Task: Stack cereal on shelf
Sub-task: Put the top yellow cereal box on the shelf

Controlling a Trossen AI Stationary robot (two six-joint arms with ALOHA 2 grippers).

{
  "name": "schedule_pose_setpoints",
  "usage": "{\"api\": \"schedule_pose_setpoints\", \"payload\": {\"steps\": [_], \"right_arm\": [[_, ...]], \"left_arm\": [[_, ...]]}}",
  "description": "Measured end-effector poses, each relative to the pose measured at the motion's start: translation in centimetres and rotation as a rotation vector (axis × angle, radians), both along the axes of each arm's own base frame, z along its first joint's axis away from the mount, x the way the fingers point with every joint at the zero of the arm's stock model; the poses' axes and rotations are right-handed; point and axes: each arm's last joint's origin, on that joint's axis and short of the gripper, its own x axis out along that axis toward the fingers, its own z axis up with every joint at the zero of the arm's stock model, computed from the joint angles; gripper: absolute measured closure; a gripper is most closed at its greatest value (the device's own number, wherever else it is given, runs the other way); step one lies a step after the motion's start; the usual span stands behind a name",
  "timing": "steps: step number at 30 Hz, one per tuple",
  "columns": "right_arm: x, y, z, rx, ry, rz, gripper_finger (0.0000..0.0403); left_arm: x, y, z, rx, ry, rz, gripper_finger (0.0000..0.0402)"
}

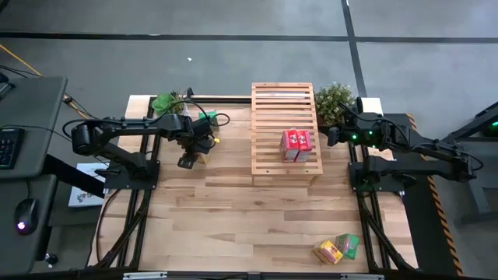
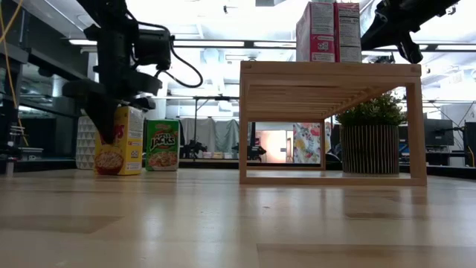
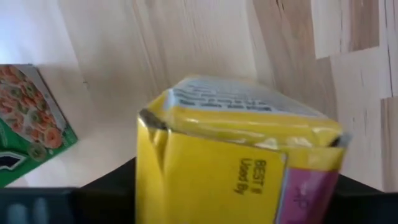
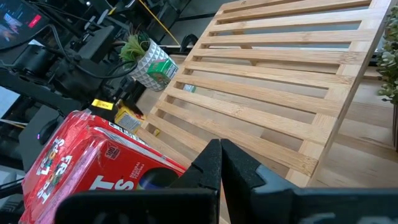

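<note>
Left gripper (image 1: 189,159) straddles a yellow box (image 2: 119,141), jaws wide, grip not yet firm by my guess; right gripper (image 1: 333,138) waits shut at the shelf's 3 o'clock. On the shelf (image 1: 272,109) stand 2 red boxes (image 1: 296,145). 4 remain: a green box (image 2: 161,145) beside the yellow one, 2 boxes (image 1: 336,248) toward 5 o'clock.

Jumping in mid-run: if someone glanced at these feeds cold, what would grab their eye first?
Probably the two red cereal boxes standing side by side on top of the slatted wooden shelf at mid-table. Next, the left gripper reaching down over a yellow cereal box left of the shelf, a green box beside it. Another yellow and green pair lies at the table's near right edge.
</note>
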Motion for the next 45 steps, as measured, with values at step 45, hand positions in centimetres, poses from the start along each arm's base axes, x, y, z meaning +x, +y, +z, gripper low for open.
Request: {"api": "schedule_pose_setpoints", "payload": {"steps": [45], "right_arm": [[0.0, 0.0, 0.0, 0.0, 0.001, 0.001, 0.0402]], "left_arm": [[17.5, 1.8, 24.3, 0.374, -0.628, -0.05, 0.0251]]}}
